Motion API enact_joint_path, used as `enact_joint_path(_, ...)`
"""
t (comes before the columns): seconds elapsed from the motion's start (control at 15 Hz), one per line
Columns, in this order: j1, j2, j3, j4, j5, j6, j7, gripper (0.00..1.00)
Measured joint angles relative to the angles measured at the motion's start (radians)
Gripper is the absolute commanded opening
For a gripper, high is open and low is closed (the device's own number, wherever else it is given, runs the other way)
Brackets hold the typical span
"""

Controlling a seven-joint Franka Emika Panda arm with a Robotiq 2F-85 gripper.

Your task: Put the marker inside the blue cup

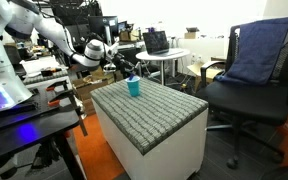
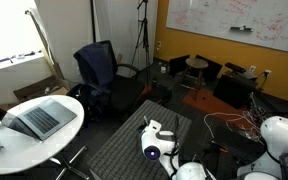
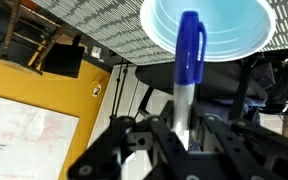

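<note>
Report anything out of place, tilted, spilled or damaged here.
Nothing is spilled or damaged. The blue cup stands upright on the grey padded block, though close to one edge. In the wrist view the marker sits straight between the fingers, capped end toward the cup's mouth.

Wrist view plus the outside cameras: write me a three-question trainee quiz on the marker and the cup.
1. True or false: the cup lies tipped on its side.
2. What does the cup stand on? A) the grey padded block B) the round white table C) the office chair
3. Fill in: in the wrist view, the gripper is shut on the ____, whose blue cap points at the cup's open mouth.

Key: 1 false, it stands upright. 2 A. 3 marker.
</note>
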Motion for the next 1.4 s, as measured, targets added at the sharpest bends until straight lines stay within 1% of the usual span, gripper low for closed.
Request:
enact_joint_path(0.53, -0.012, 0.012, 0.047, 0.024, 0.014, 0.001, 0.000, 0.05)
enact_joint_path(0.6, -0.015, 0.015, 0.049, 0.028, 0.015, 0.001, 0.000, 0.37)
enact_joint_path(0.67, -0.018, 0.018, 0.052, 0.032, 0.016, 0.001, 0.000, 0.46)
enact_joint_path(0.8, -0.027, 0.023, 0.058, 0.040, 0.021, 0.004, 0.000, 0.58)
enact_joint_path(1.13, -0.052, 0.029, 0.070, 0.052, 0.030, 0.027, 0.000, 0.97)
enact_joint_path(1.2, -0.055, 0.030, 0.071, 0.054, 0.031, 0.028, 0.000, 1.00)
enact_joint_path(1.4, -0.059, 0.032, 0.072, 0.058, 0.032, 0.029, 0.000, 1.00)
